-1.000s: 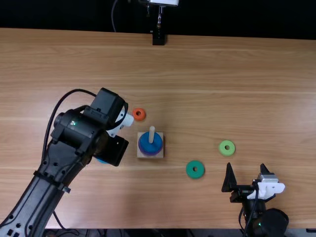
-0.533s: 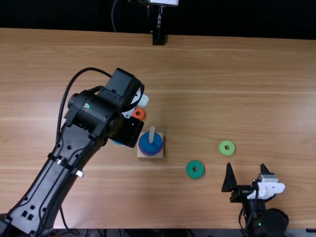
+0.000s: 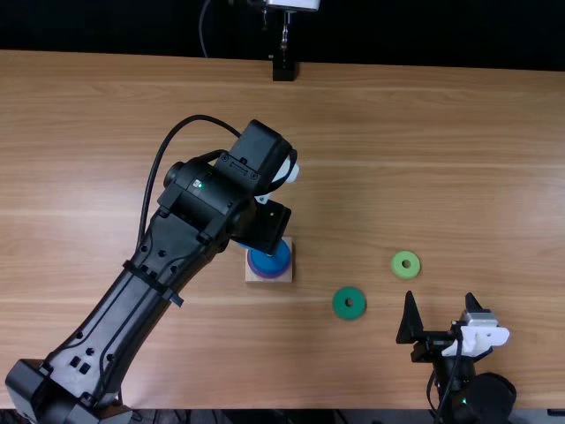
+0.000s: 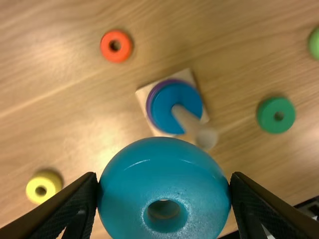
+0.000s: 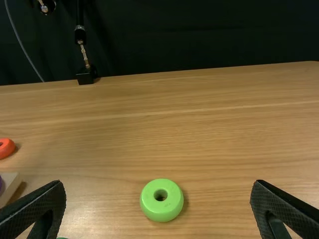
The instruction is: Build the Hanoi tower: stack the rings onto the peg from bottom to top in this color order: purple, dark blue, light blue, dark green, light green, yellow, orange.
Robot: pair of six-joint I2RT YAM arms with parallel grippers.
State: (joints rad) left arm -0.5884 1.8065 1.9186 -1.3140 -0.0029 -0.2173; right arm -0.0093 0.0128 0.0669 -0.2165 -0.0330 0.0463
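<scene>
In the top view my left gripper (image 3: 265, 228) hangs over the back of the wooden base (image 3: 287, 277). In the left wrist view my left gripper (image 4: 164, 185) is shut on the light blue ring (image 4: 164, 162), held beside the peg (image 4: 188, 122). The dark blue ring (image 4: 172, 107) lies on the purple ring (image 4: 151, 99) around that peg. My right gripper (image 3: 440, 305) stands open at the near right; in the right wrist view the right gripper (image 5: 157, 186) has the light green ring (image 5: 162, 206) beyond its empty fingers.
Loose on the table (image 3: 424, 177) are the dark green ring (image 3: 349, 303), the light green ring (image 3: 405, 264), the orange ring (image 4: 116, 46) and the yellow ring (image 4: 44, 186). A black stand (image 3: 283, 69) is at the far edge.
My left arm has swung rightward to the base with the light blue ring, now covering the orange ring and the peg in the top view. The right arm has kept still.
</scene>
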